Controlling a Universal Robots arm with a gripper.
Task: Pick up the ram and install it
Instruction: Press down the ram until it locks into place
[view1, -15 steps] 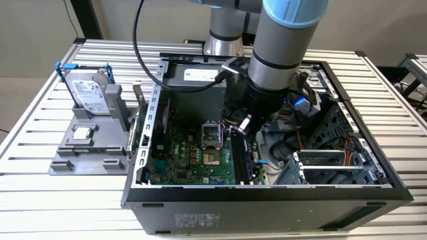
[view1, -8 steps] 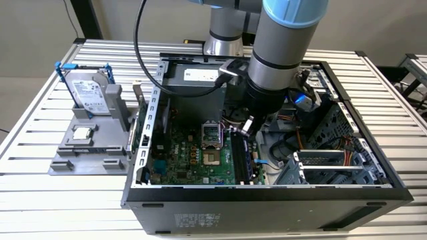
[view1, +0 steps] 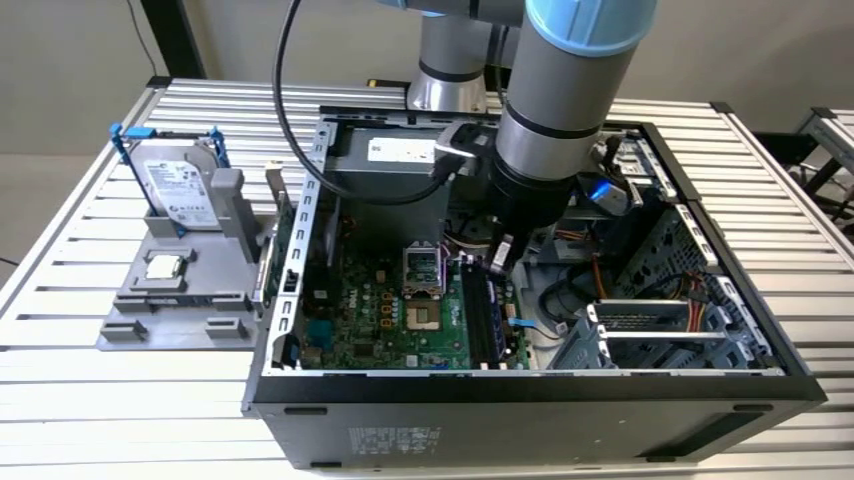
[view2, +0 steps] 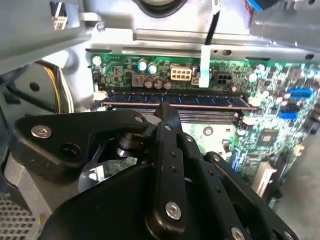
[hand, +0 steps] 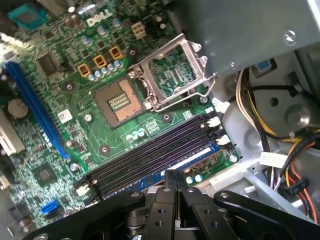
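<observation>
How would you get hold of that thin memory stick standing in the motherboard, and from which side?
Take the ram by its long top edge near mid-length, coming straight down from above and pinching its two flat faces. It stands on edge in its slot, so the top edge is the free part. The gripper hangs right above that edge, fingers together.

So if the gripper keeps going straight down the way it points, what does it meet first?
Most likely the ram, a thin dark stick with a row of black chips standing on edge in its slot on the green motherboard. The gripper sits right above it, though the remaining gap is unclear.
</observation>
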